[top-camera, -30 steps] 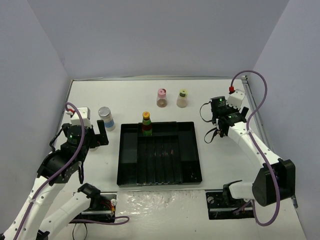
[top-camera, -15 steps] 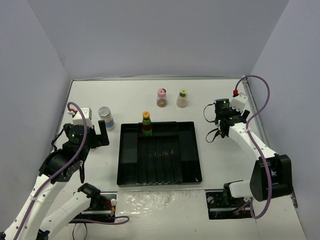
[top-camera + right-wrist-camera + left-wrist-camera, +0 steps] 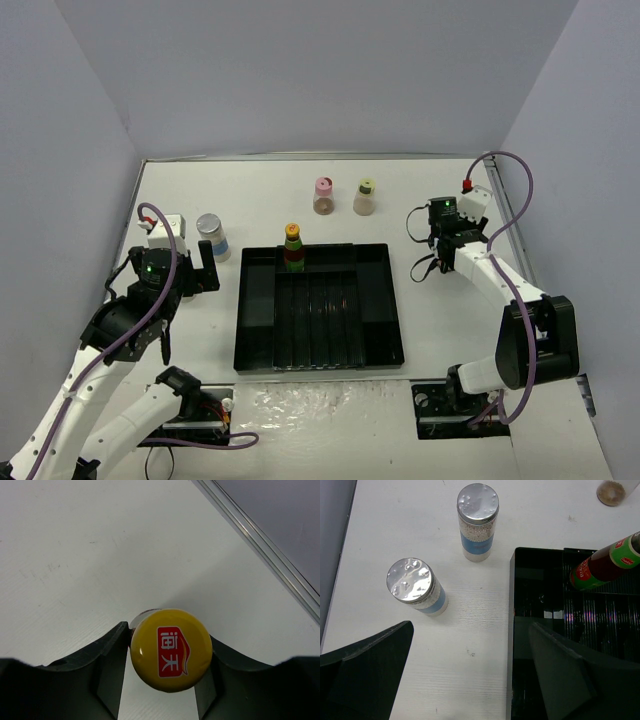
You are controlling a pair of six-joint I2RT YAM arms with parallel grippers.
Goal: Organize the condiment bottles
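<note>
White arms, black joints, purple cables

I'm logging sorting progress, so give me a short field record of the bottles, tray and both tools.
tray: black divided tray, centre of table
in tray: orange-capped bottle, upright, far end
left of tray: two silver-lidded shakers, standing on table
beyond tray: pink-capped bottle, yellow-green-capped bottle
right tool: shut on held bottle, yellow-orange cap
left tool: open, empty, near shakers

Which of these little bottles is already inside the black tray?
The dark green-necked bottle with the orange cap, standing at the tray's far edge; the others are outside it.
</note>
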